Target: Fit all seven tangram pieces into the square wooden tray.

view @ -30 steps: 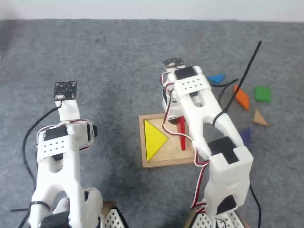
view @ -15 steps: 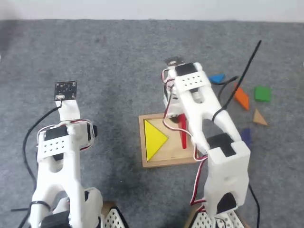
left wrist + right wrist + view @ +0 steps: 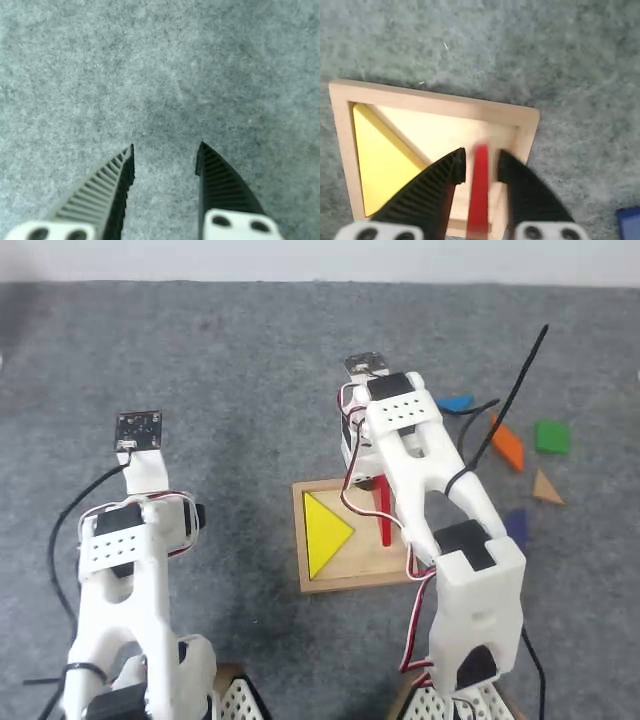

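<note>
From the high view, I see the square wooden tray [image 3: 300, 540] lying near the middle of the grey carpet [image 3: 230, 370]. A large flat yellow triangle [image 3: 325, 530] is seated along the tray's left edge. The right arm [image 3: 420, 455] hangs over the tray's right half and covers that edge, so I cannot say what lies under it. Below its wrist shows a thin red wooden piece [image 3: 383, 518], standing on its edge. I judge it is being let go upright so that it can go down into the free space beside the yellow one. Five pieces wait towards the carpet's right edge: a blue piece [image 3: 457, 403], an orange piece [image 3: 508, 445], a green square [image 3: 552, 436], a tan triangle [image 3: 545, 487] and a dark purple piece [image 3: 516, 527], this last one partly hidden by the arm. The left arm [image 3: 130, 540] is well apart from the tray, near the carpet's left edge.

In the left wrist view, the left gripper [image 3: 166, 150] has its jaws about half open, nothing between them, above bare carpet.

In the right wrist view, the right gripper [image 3: 481, 155] is opening around the red piece, over the tray's bare floor beside the yellow triangle. I cannot tell whether the piece touches the floor, nor what its shape is, as I see only its thin side. A bluish corner [image 3: 629, 220] lies outside the tray, cut off.
</note>
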### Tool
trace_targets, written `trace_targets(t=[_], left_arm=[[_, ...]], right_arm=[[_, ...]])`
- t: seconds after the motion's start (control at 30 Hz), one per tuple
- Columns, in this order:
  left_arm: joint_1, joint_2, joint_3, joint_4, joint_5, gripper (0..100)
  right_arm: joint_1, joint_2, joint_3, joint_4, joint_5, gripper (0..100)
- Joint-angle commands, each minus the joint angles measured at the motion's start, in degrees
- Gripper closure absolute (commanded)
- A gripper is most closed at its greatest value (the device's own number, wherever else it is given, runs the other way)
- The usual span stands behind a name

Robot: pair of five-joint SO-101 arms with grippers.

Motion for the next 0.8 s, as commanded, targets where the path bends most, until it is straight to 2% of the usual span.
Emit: trace_targets(t=[0.0,0.1,0.3,0.53,0.77], left_arm=[[0.4,-1.6,-0.3,-1.1,0.2,80],[0.4,-1.6,-0.3,-1.1,0.2,80],[0.4,-1.6,-0.3,-1.1,0.2,80],[0.4,-1.6,-0.3,-1.1,0.2,80],[0.4,-1.6,-0.3,-1.1,0.2,80]], right_arm=[[-2.2,-0.4,-0.7,-0.3,-0.3,75.7],[-4.7,-0.4,-0.7,-0.6,-0.3,71.6],[-7.7,-0.5,-0.7,0.0,-0.4,73.6],[-8.0,-0.5,-0.7,-1.2,-0.7,75.3],[-12.6,-0.4,-0.5,-4.3,-0.8,75.3]])
